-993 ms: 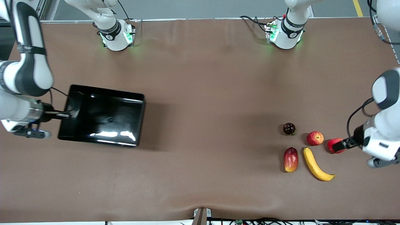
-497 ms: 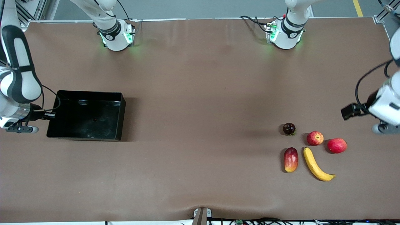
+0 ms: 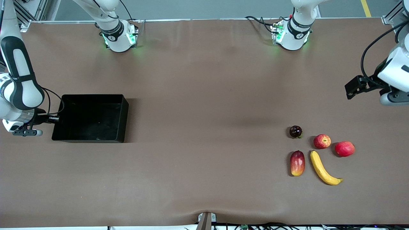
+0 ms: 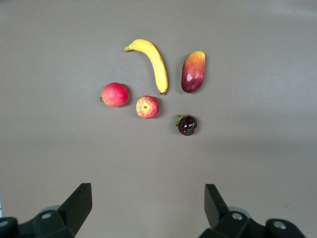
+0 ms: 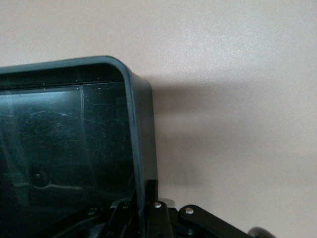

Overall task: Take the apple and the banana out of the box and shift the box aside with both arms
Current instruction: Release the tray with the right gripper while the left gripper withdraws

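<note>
Front view shows the right end effector (image 3: 54,118) clamped on the box (image 3: 91,117) wall, presumably to drag it; the glossy black, empty tray sits near the bench's right-arm edge. Left end effector (image 3: 351,87), fingers spread and empty, hovers over the left-arm edge, above the apple (image 3: 322,141) and banana (image 3: 324,168) already laid out.

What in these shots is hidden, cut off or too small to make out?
- Right gripper: in the right wrist view its fingertips are cut off by the picture's edge and partly hidden by the wall of the box.
- Box: the right wrist view shows only one corner; the rest is cut off.
- Left gripper: that view's edge cuts off its body.
- Dark round fruit: too small to identify in the front view.
</note>
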Controlling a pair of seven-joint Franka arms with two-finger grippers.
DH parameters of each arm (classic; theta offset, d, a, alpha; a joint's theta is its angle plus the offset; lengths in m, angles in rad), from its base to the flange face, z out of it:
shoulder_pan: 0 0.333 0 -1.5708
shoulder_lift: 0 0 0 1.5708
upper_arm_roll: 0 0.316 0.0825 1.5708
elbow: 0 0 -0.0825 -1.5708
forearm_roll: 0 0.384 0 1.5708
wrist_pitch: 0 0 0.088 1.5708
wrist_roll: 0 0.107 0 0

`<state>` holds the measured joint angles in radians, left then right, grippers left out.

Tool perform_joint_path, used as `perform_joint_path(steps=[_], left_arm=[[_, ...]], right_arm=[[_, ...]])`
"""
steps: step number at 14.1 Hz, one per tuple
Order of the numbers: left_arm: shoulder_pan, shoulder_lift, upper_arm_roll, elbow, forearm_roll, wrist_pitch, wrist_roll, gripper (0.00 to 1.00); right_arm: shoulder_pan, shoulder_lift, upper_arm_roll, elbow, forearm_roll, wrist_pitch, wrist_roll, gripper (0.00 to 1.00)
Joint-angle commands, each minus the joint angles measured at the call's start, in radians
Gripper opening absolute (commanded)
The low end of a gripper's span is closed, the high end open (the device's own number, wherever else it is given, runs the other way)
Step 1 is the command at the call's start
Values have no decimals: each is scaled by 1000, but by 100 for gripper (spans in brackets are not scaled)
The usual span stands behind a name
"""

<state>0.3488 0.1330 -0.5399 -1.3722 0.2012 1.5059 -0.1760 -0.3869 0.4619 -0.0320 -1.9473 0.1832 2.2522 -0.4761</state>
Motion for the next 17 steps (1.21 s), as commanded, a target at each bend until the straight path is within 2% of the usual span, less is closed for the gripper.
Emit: perform_joint_path(steps=[1, 2, 3, 5, 7, 8, 10, 13, 14, 17], left_arm=[[19, -52, -2, -31, -25, -18, 27, 100], [18, -55, -3, -31, -26, -29, 27, 100], [16, -59, -3, -31, -46, -30, 29, 100], [-4, -76, 9, -42, -65, -33, 27, 100], [-89, -75, 98, -39, -65, -30, 29, 100], [-164, -76, 172, -41, -65, -32, 30, 100], [-296, -90, 300, -54, -71, -33, 30, 100], [-379, -122, 430, -96, -173, -21, 30, 100], [-411, -128, 458, -100, -174, -21, 29, 100], [-426, -171, 459, -149, -172, -12, 27, 100]], right_arm=[[-41, 14, 23, 7, 55, 3, -21, 59], [-43, 14, 23, 13, 58, -3, -21, 100], [-49, 8, 23, 20, 56, -40, -21, 100], [-49, -34, 21, 80, 47, -231, -56, 100], [-61, -31, 21, 192, 44, -398, -107, 100], [-59, -31, 21, 242, 44, -437, -149, 100], [-67, -28, 21, 338, 53, -450, -247, 100], [-38, -20, 23, 482, 23, -453, -363, 100], [-36, -20, 24, 513, 9, -451, -365, 100], [-18, -26, 30, 679, 7, -453, -366, 100]])
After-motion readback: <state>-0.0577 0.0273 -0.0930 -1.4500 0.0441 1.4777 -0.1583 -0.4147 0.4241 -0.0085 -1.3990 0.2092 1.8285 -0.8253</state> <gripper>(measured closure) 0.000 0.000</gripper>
